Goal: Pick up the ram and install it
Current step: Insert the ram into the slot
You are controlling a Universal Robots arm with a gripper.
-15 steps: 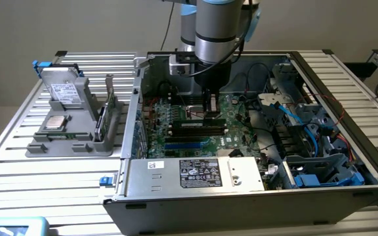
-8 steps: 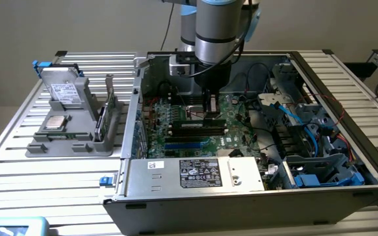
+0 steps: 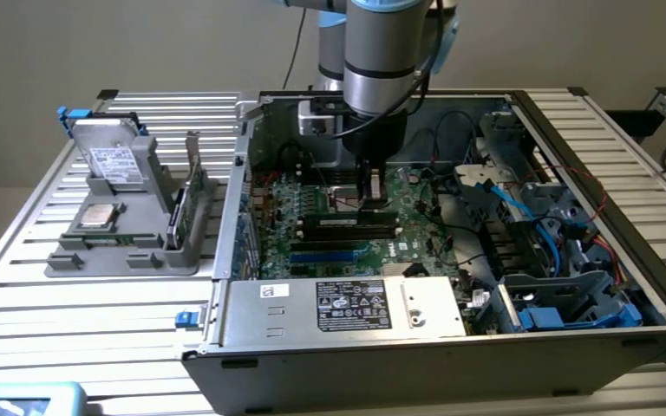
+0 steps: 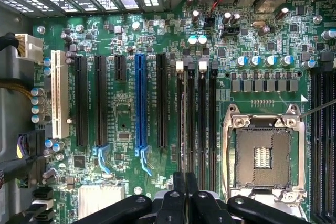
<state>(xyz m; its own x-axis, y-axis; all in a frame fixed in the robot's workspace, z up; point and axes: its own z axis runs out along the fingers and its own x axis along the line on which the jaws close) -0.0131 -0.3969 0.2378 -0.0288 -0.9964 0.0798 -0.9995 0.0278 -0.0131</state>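
Note:
The ram (image 3: 339, 223), a narrow stick with dark chips and pale labels, stands on edge along the black memory slots of the green motherboard (image 3: 310, 204) inside the open computer case. My gripper (image 3: 370, 206) reaches straight down from above, and its tips meet the ram's top edge slightly towards the exterior view's right of the stick's middle. In the wrist view the two dark fingers (image 4: 178, 182) are pressed together, so the gripper (image 4: 185, 179) is shut, directly over the row of memory slots (image 4: 202, 124). How deep the ram sits in its slot is hidden.
The case walls (image 3: 240, 173) surround the board. A power supply (image 3: 345, 303) sits at the front, and cables and drive cages (image 3: 519, 217) are on the exterior view's right. An open CPU socket (image 4: 262, 156) lies beside the slots. A grey parts fixture (image 3: 125, 251) with a drive stands outside the case.

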